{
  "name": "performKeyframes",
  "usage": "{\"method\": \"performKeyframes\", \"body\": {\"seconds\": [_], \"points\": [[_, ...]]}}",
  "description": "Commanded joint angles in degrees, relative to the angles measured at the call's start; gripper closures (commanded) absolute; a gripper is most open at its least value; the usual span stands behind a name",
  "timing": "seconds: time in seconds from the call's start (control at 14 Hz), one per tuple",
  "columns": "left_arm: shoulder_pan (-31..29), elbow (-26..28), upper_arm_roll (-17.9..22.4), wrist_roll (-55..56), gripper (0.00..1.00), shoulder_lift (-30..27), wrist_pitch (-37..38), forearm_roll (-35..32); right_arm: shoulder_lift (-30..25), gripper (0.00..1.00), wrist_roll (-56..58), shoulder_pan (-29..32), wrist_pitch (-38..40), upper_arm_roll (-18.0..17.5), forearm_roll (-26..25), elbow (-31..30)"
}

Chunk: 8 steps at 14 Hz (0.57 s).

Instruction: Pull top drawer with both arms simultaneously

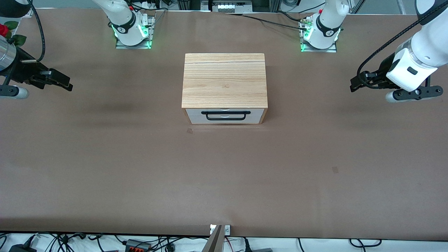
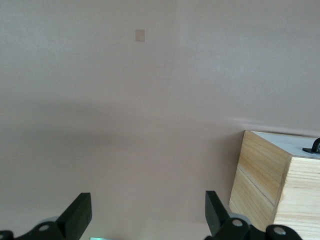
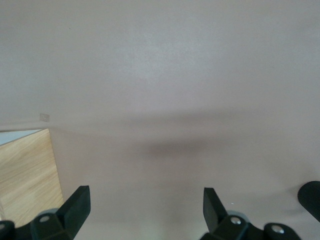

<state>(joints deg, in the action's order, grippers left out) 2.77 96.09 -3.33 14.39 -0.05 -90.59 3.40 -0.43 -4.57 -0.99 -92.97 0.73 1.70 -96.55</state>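
Observation:
The light-wood cabinet (image 1: pixel 224 80) stands mid-table with its white drawer front (image 1: pixel 196 113) facing the front camera. The top drawer is shut, and its black wire handle (image 1: pixel 228 116) runs across the front. My left gripper (image 1: pixel 352 86) hangs open and empty over bare table toward the left arm's end, well apart from the cabinet. My right gripper (image 1: pixel 69 85) hangs open and empty over bare table toward the right arm's end. The left wrist view shows open fingers (image 2: pixel 80 212), the cabinet's side (image 2: pixel 260 175) and one handle end (image 2: pixel 314 146). The right wrist view shows open fingers (image 3: pixel 77 202) and the cabinet's side (image 3: pixel 25 165).
Brown table covering (image 1: pixel 224 175) stretches wide around the cabinet. Two small tape marks lie on it, one just in front of the cabinet (image 1: pixel 189 131) and one nearer the front camera (image 1: pixel 335 169). A red rose (image 1: pixel 4 29) sits at the right arm's end. Cables run along the front edge.

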Motion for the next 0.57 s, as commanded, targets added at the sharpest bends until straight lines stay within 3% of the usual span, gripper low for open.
{"method": "performKeyframes", "body": {"seconds": [0.0,0.5], "points": [[-0.31,-1.35,-0.53,0.64,0.0,0.66,-0.02,-1.38,0.08,0.0,-0.53,-0.85,0.24,0.41,-0.91,0.84],[0.3,-2.93,-0.62,0.38,0.0,1.71,0.07,-0.51,0.26,0.0,-0.53,-0.77,0.94,0.41,-1.0,0.93]]}}
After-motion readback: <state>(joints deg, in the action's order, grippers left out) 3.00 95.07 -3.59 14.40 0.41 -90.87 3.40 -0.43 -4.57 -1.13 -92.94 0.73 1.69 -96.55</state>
